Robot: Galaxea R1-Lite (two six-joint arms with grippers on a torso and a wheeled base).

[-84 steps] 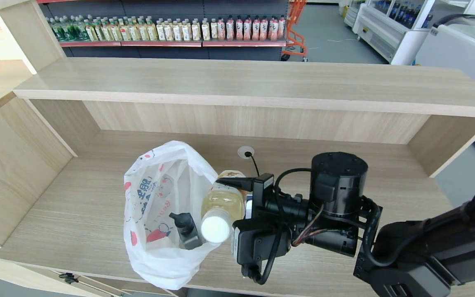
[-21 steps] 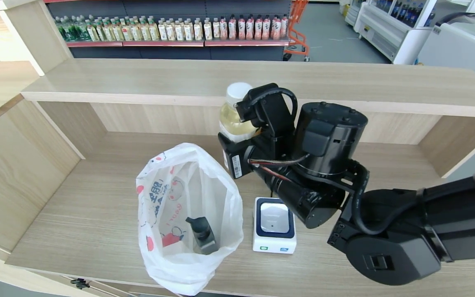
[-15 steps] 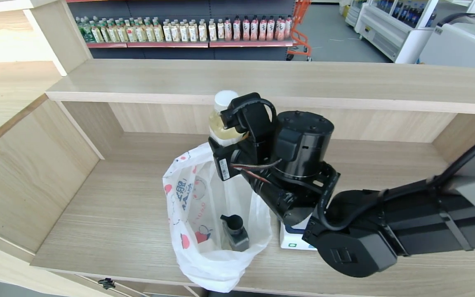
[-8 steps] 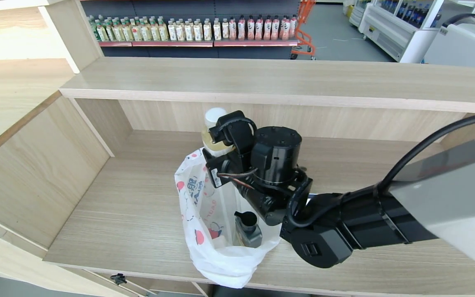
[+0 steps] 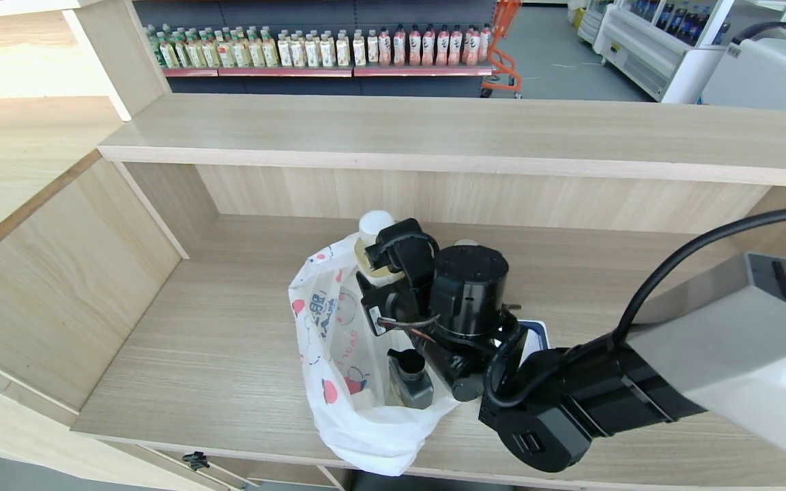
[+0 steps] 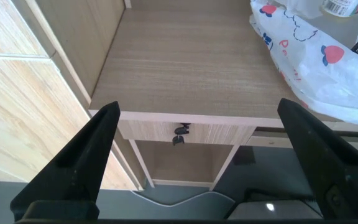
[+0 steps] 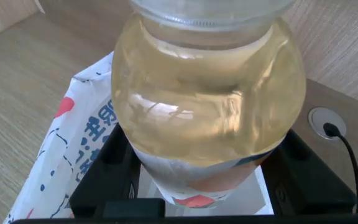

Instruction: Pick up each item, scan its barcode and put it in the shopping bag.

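Observation:
A clear bottle [image 5: 372,240] of pale yellow drink with a white cap stands upright over the far rim of the white printed shopping bag [image 5: 328,341]. My right gripper [image 5: 387,264] is shut on its body. In the right wrist view the bottle [image 7: 210,99] sits between the black fingers [image 7: 107,171], with the bag [image 7: 73,143] below it. A dark grey bottle [image 5: 410,382] lies inside the bag. My left gripper [image 6: 197,155] hangs open with nothing in it, in front of the counter's near edge [image 6: 185,118]; the bag [image 6: 316,56] lies beyond it.
A white and blue barcode scanner [image 5: 535,335] sits on the counter right of the bag, mostly hidden by my right arm. A cable hole [image 7: 327,122] is near the back wall. A raised wooden ledge [image 5: 434,129] runs across the back, and side walls close the counter.
My right arm has carried the bottle from above the scanner over to the bag and lowered it to the bag's mouth. The head camera also shifted.

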